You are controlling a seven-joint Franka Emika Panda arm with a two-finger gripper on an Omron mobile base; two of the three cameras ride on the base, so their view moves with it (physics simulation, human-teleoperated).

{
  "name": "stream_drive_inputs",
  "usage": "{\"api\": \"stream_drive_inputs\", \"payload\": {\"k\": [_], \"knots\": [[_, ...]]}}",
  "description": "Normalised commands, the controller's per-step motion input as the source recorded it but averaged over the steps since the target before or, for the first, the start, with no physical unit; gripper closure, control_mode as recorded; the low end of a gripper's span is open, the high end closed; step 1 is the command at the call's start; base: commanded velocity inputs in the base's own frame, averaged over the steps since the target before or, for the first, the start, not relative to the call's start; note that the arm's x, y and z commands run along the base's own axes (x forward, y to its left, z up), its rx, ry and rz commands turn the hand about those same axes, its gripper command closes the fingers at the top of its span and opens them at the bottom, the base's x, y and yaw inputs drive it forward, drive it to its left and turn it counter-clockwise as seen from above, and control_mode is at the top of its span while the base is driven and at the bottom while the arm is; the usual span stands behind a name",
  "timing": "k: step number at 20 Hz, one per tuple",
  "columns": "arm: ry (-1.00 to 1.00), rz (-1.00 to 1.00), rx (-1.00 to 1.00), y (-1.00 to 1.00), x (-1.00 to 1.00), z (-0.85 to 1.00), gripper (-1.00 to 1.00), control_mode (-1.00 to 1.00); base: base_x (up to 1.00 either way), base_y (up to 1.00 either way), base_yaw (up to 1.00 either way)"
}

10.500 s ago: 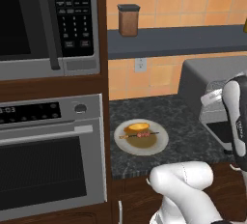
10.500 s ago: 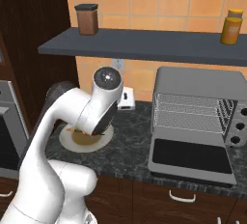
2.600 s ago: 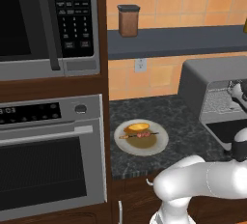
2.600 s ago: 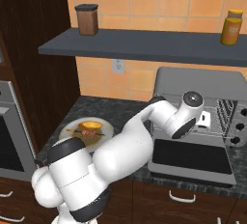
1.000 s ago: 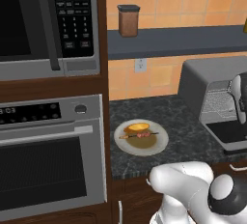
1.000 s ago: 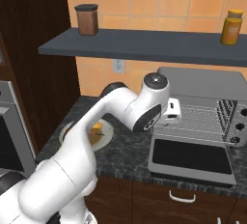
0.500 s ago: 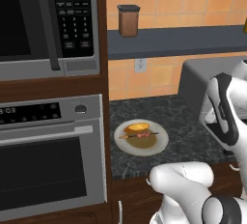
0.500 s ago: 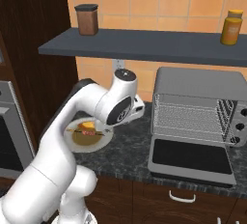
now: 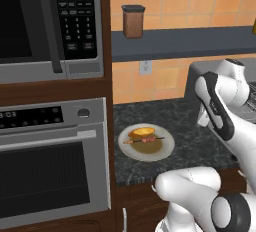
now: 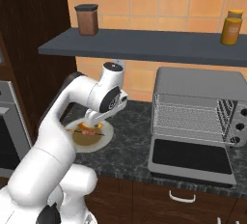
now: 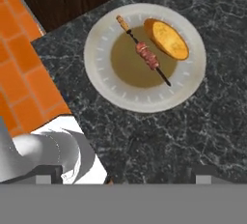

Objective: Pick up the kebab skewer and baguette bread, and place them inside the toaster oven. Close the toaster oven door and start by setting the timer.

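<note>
kebab skewer (image 11: 144, 56), baguette bread (image 11: 167, 39), plate (image 11: 101, 68) mid-counter

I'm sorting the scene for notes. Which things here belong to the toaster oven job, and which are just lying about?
Job: kebab skewer, bread, toaster oven and its open door.

Lying about: plate under the food, brown jar, yellow jar, microwave, wall oven.

White arm rising from the base, bent at the elbow, forearm reaching forward and down. Gripper (image 11: 123, 175) faces downward over the counter with its 2 dark fingertips (image 11: 205, 171) spread wide apart; nothing lies between them. In the right base view the wrist angles downward.
</note>
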Motion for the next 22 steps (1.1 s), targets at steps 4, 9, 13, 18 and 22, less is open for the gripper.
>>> {"api": "stream_drive_inputs", "payload": {"k": [4,9,13,18,22], "knots": [[0.0,0.04,0.0,-0.25,0.64,-0.07,-1.0,-1.0,0.0,0.0,0.0],[0.03,0.03,0.01,0.0,0.53,-0.42,-1.0,-1.0,0.0,0.0,0.0],[0.02,0.03,0.04,0.31,0.22,-0.77,-1.0,-1.0,0.0,0.0,0.0],[0.0,0.01,0.04,0.3,0.32,-0.67,-1.0,-1.0,0.0,0.0,0.0],[0.0,0.01,0.01,0.1,0.5,-0.45,-1.0,-1.0,0.0,0.0,0.0]]}}
